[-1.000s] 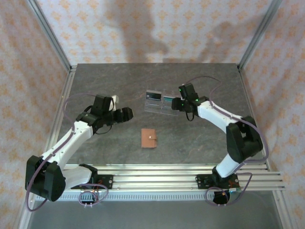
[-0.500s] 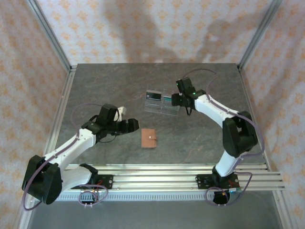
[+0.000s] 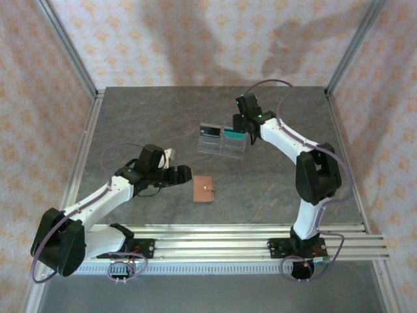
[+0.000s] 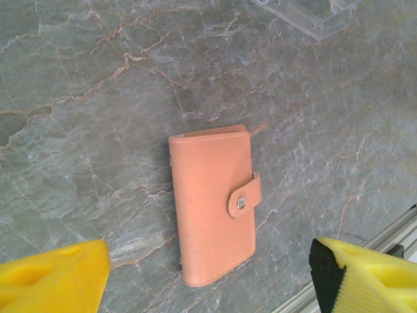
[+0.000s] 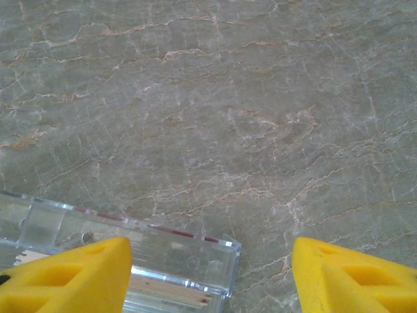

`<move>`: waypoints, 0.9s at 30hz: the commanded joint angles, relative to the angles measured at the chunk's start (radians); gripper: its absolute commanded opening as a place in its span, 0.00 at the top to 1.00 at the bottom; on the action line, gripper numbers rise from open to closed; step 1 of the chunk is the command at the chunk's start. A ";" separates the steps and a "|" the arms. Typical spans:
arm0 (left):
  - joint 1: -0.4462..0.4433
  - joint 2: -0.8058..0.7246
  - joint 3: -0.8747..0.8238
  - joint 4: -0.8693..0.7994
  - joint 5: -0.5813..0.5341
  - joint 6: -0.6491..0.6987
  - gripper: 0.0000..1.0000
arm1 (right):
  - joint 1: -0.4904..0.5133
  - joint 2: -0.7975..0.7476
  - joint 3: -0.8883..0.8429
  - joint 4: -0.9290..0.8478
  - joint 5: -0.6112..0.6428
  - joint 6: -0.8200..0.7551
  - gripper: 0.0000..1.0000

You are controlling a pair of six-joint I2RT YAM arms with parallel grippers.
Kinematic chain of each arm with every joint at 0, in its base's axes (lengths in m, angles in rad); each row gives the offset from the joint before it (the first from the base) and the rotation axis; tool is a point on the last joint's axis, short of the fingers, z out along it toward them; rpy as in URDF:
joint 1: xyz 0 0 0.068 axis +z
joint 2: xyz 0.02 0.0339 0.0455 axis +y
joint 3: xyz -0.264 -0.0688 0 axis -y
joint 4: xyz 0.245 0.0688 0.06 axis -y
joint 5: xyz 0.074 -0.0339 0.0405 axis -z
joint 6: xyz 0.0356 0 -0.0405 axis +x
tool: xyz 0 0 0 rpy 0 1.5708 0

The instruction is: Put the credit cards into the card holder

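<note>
snapped-shut card holder (image 4: 212,205) lies well apart from clear stand (image 3: 219,148).

Soft, even light falls from overhead, bright but not harsh. Broad, blurry shadows smear the back wall (image 3: 195,45) around 12 o'clock. The arms (image 3: 104,195) throw only faint ones on the matte, evenly lit table (image 3: 130,124). Up close the stone veins look crisp. The yellow fingertips (image 4: 52,277) at 7 and 5 o'clock go slightly soft, and the clear tray (image 5: 189,261) carries a pale sheen.
</note>
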 commanded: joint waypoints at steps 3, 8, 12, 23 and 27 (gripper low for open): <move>-0.011 -0.028 -0.046 0.047 0.034 -0.046 0.19 | 0.001 -0.158 -0.058 -0.098 -0.098 0.080 0.34; -0.049 0.001 -0.084 0.084 0.066 -0.111 0.38 | 0.027 -0.354 -0.239 -0.141 -0.326 0.218 0.37; -0.057 0.065 -0.116 0.188 0.108 -0.160 0.42 | 0.168 -0.439 -0.409 -0.093 -0.430 0.324 0.42; -0.061 0.272 -0.077 0.352 0.174 -0.229 0.54 | 0.249 -0.343 -0.614 0.193 -0.673 0.532 0.60; -0.061 0.308 -0.056 0.312 0.142 -0.204 0.58 | 0.250 -0.282 -0.661 0.284 -0.684 0.554 0.60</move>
